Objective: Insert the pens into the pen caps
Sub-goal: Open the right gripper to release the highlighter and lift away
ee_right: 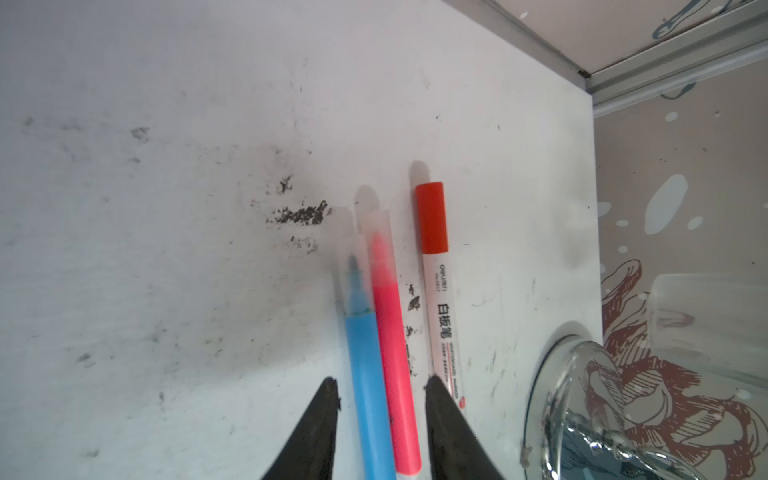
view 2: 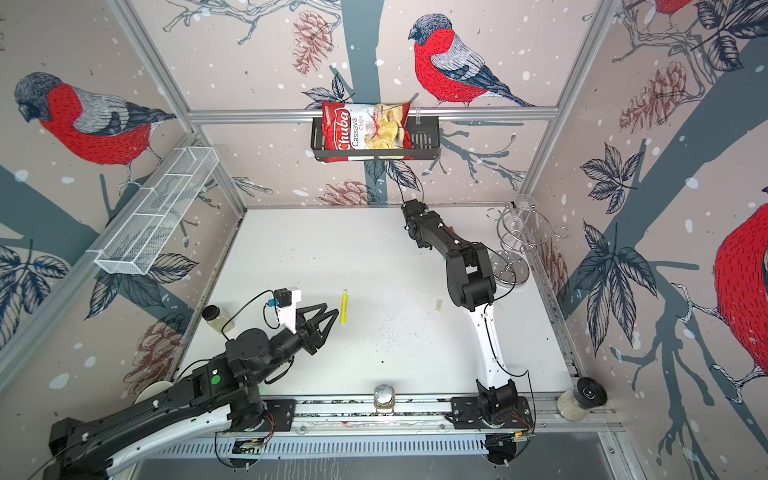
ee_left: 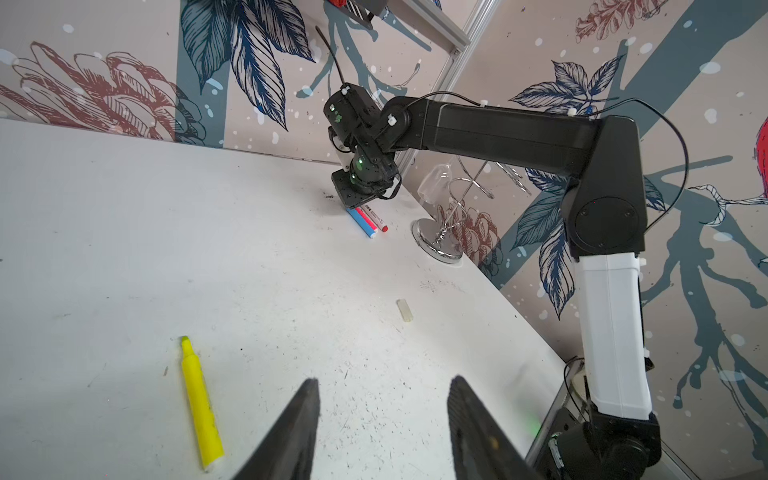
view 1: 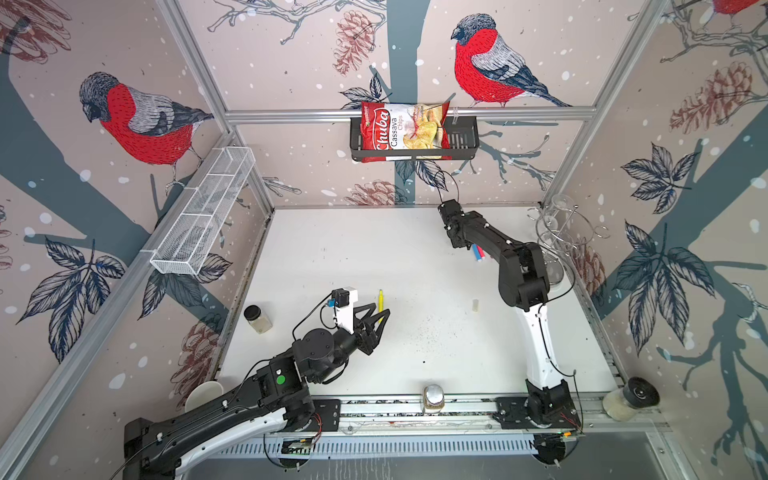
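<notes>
Pens lie on the white table (ee_right: pixel 166 208). The capped blue pen (ee_right: pixel 368 374) and the capped pink pen (ee_right: pixel 395 353) lie side by side between the right fingers (ee_right: pixel 442 411), which stand narrowly apart and clamp neither. The white pen (ee_right: pixel 444 324) lies just beside them. The right arm stretches to the back corner near a wire rack (view 1: pixel 555 237). The left fingers (ee_left: pixel 305 411) stand wider and hold nothing, high over the table. The uncapped yellow pen (ee_left: pixel 199 395) lies below them, and a loose whitish cap (ee_left: pixel 404 310) lies well apart. Dark specks stain the table, and the walls show birds.

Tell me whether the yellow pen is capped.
Uncapped: the yellow pen shows a bare tip, and a whitish cap lies apart from it on the table.
</notes>
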{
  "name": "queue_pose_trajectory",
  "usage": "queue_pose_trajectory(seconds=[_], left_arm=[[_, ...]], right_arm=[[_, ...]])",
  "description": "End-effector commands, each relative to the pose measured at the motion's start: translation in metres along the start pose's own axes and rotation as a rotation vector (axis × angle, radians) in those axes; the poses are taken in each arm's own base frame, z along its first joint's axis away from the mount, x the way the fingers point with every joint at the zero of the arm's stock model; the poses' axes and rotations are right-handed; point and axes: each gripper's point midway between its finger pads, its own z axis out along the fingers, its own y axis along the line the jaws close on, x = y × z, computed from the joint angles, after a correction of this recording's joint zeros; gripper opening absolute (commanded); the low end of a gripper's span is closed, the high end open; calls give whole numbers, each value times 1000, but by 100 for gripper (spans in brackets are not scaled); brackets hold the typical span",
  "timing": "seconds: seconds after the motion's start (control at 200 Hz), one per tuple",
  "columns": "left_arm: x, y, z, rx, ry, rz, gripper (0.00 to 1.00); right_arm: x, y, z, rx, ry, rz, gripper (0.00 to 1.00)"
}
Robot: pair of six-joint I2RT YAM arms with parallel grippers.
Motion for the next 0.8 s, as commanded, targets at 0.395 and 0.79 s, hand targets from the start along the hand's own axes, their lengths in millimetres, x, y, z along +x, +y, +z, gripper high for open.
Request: queue_pose_trajectory(seconds=[0.395, 0.79], left_arm=[[27, 27, 11, -183, 148, 48, 51], [73, 61, 32, -403, 392, 60, 52]], right_arm=[[-9, -25, -89, -181, -108, 176, 38], [12, -21, -117, -330, -129, 253, 39]])
